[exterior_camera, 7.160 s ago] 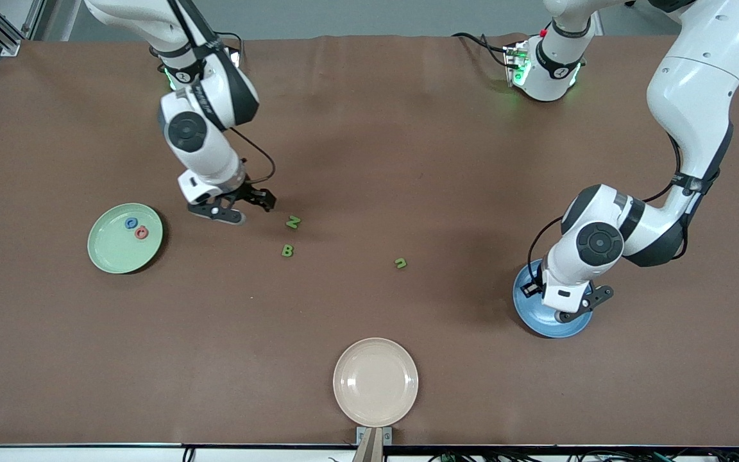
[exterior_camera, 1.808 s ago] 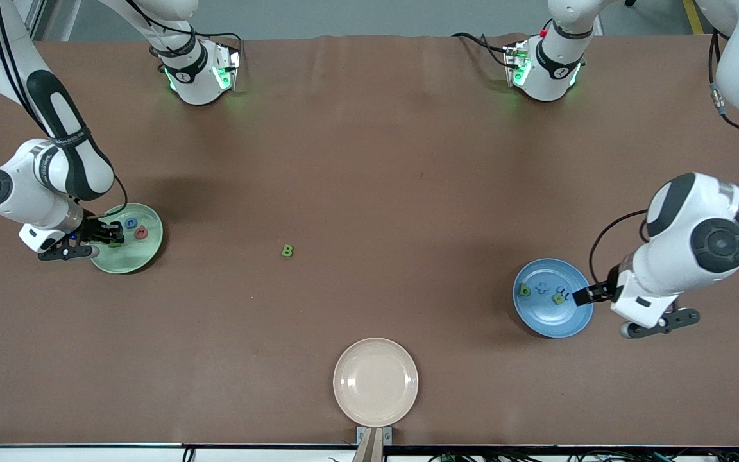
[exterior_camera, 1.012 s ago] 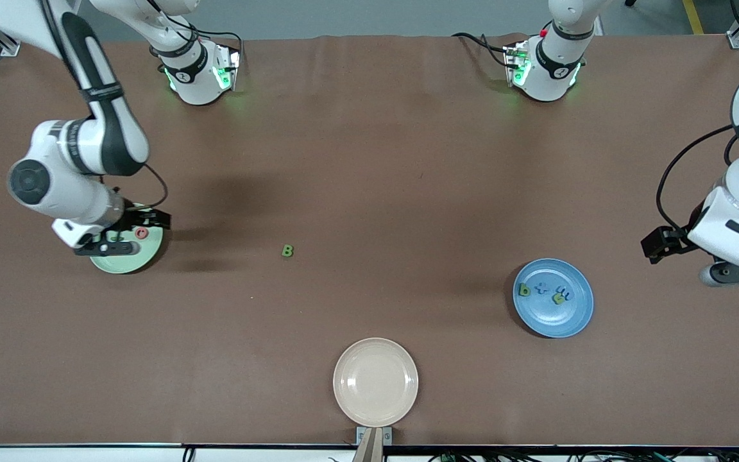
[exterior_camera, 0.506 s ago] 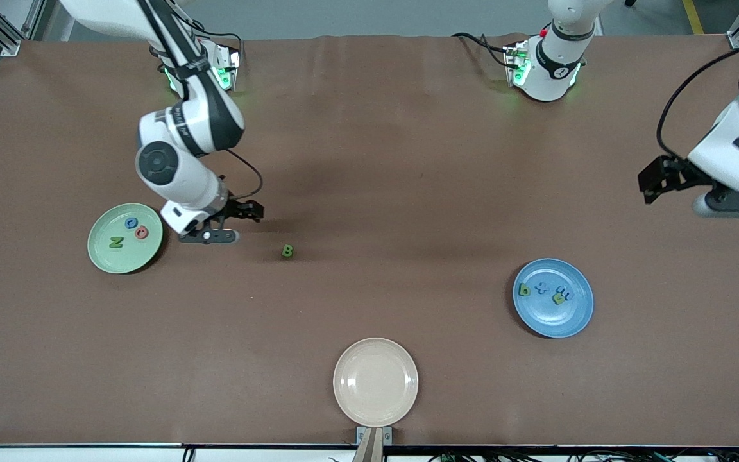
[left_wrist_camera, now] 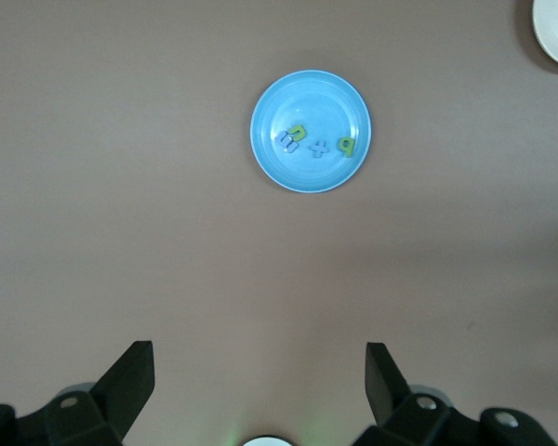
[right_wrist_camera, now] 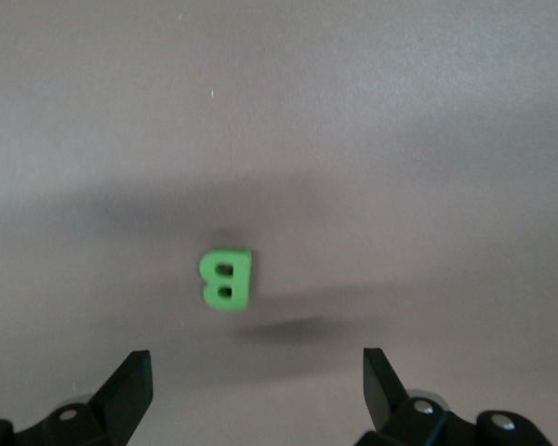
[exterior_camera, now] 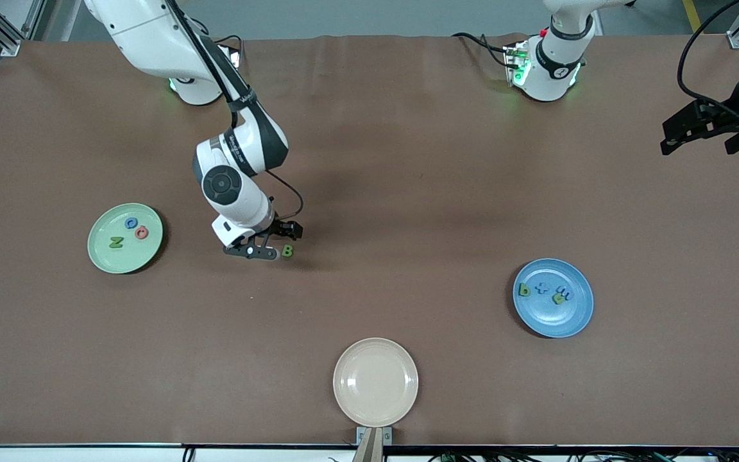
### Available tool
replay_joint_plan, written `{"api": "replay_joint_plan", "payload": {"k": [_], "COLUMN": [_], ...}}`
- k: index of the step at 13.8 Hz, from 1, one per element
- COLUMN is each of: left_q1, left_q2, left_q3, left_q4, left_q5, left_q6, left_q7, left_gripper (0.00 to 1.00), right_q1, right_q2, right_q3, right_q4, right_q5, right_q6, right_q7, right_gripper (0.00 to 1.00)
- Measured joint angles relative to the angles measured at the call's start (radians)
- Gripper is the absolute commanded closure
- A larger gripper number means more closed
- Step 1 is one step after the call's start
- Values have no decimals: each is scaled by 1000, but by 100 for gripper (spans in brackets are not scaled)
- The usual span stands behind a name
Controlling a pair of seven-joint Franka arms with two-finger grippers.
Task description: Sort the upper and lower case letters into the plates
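green b capital (exterior_camera: 287,251) is the last letter loose on the counter (exterior_camera: 408,160), mid-counter; my right end effector (exterior_camera: 278,240) hovers spread just beside it. next i centre, descend, pinch, carry it to the green plate (exterior_camera: 105,256). left end effector (exterior_camera: 696,131) waits spread, raised.

Three plates (exterior_camera: 125,238), eight toy letters (exterior_camera: 287,251), two arms (exterior_camera: 235,186)

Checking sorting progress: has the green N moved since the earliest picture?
Yes. The green N now lies in the pale green plate, toward the right arm's end of the table from the unmoved green B.
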Motion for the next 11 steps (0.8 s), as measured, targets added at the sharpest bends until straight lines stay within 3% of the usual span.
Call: {"api": "replay_joint_plan", "payload": {"k": [3, 6, 11], "left_q1": [-110, -116, -134], "left_q2": [-78, -83, -24], "left_q3": [130, 140, 143], "left_q4": [-122, -138, -53], "left_q5": [-4, -4, -4], "left_q6": [57, 67, 13], "left_q7": [1, 2, 2], "left_gripper": [0, 0, 0], "right_q1": [0, 0, 6], "right_q2": [53, 91, 114], "right_q3": [-2, -2, -2], "right_q4": [53, 74, 87], "right_q5": [0, 0, 0], "right_q6": [1, 17, 19], "right_q7": [35, 44, 50], "right_gripper": [8, 26, 54]}}
